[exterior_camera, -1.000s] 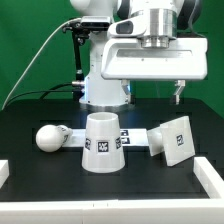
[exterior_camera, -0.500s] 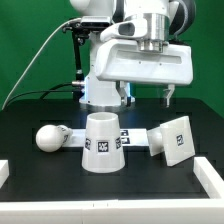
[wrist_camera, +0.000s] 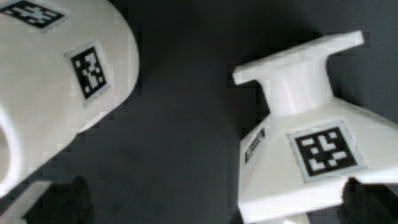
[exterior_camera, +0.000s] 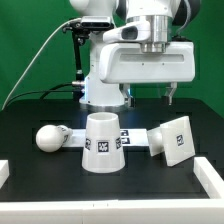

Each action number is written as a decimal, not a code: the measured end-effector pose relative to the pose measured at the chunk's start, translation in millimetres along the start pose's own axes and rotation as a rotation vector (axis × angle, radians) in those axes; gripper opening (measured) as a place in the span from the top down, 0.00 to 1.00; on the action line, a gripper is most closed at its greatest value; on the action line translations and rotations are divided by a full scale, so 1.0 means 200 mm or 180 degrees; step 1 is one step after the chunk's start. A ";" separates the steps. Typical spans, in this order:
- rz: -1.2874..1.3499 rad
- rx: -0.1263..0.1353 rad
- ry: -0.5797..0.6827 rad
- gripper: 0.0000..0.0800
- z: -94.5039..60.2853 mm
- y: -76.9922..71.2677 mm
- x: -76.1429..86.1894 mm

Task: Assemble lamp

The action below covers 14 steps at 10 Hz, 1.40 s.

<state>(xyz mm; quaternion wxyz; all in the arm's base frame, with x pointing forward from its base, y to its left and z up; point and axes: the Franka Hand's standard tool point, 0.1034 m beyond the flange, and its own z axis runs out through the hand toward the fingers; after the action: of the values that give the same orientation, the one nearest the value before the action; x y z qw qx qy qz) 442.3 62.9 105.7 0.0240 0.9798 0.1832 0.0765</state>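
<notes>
Overhead, gripper (exterior_camera: 150, 95) spread wide, standing shade (exterior_camera: 101, 143) and tilted base (exterior_camera: 172, 139) below, bulb (exterior_camera: 50, 137) lying beside shade.

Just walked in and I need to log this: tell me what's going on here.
Nothing is being held right now. The arm's gripper hangs open and empty above the black table. The three lamp parts sit loose and unjoined: the shade stands wide end down in the middle, the bulb lies on its side to the exterior view's left, and the base rests tilted to the exterior view's right. The wrist view looks down on the shade and base.
</notes>
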 end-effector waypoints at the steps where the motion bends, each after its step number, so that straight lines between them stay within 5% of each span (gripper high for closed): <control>1: -0.0057 -0.0013 -0.0014 0.13 0.01 0.00 -0.01; 3: -0.0435 -0.0128 0.0059 0.13 0.10 -0.07 0.01; 5: -0.0530 -0.0141 0.0136 0.13 0.13 -0.16 0.02; 14: -0.0479 -0.0059 -0.0057 0.13 0.21 -0.15 0.03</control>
<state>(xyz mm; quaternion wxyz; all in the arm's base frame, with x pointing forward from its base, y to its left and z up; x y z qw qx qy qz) 444.4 92.9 63.7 0.0403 0.9637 0.2553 0.0674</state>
